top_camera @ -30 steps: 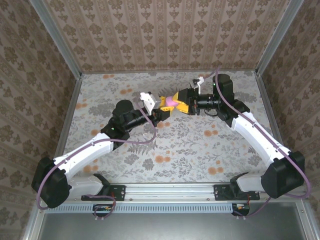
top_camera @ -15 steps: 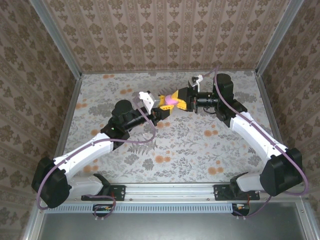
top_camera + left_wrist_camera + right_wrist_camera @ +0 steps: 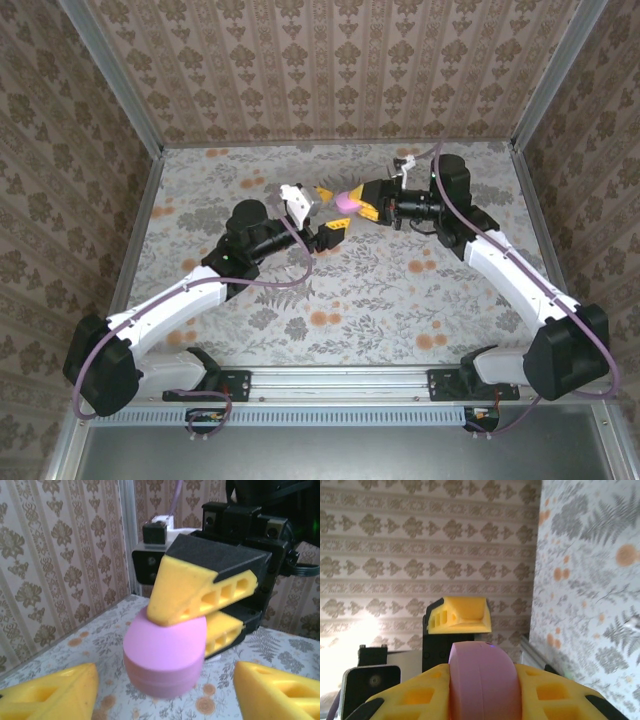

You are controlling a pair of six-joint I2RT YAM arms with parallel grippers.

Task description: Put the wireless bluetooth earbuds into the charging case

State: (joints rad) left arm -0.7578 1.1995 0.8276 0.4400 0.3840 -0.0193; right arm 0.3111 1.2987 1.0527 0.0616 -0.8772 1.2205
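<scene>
One pink charging case (image 3: 165, 655) sits squeezed in the right jaws, left jaws wide open; next, I think, it needs opening.

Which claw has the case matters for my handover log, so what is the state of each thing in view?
charging case: lid closed, held in the air.
right claw: shut on the charging case, one finger on top and one below.
left claw: open, fingers spread wide, not touching the charging case.
</scene>
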